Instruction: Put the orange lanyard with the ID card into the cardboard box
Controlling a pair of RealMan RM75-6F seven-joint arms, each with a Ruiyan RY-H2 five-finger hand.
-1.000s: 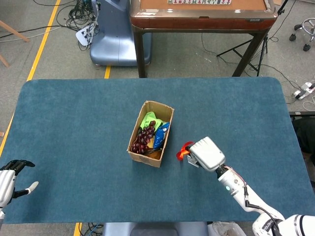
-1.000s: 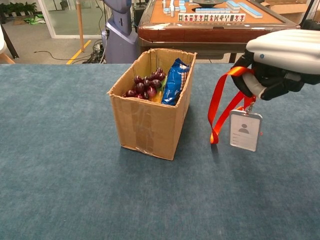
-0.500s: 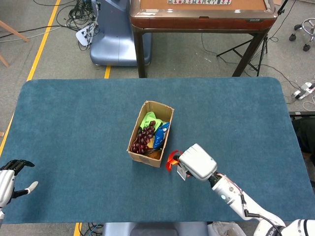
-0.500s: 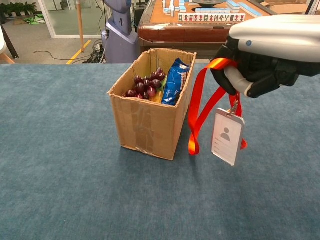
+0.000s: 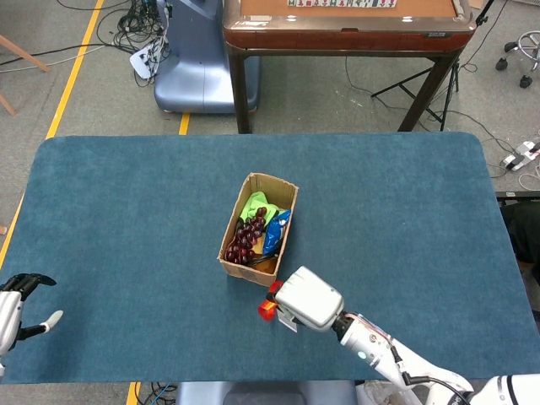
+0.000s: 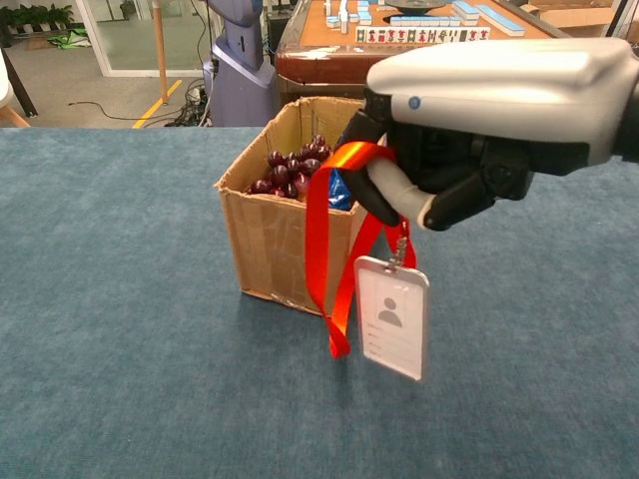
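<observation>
My right hand (image 6: 469, 130) (image 5: 308, 298) grips the orange lanyard (image 6: 334, 239) in the air, close in front of the chest camera. The white ID card (image 6: 391, 317) dangles from the strap, clear of the table. From the head view only a bit of the lanyard (image 5: 268, 305) shows at the hand's left side, just in front of the near end of the cardboard box (image 5: 256, 272). The open-topped box (image 6: 290, 244) holds purple grapes (image 6: 288, 172), a blue packet (image 5: 276, 232) and something green (image 5: 253, 205). My left hand (image 5: 17, 308) is at the table's front left edge, fingers apart, holding nothing.
The blue cloth table (image 5: 126, 219) spreads wide on both sides of the box. Behind it stand a wooden mahjong table (image 5: 346, 25) and a blue-grey machine base (image 5: 198, 59) with cables on the floor.
My right hand has carried the lanyard and card leftward and toward me, from right of the box to in front of its near end. The left hand has barely moved.
</observation>
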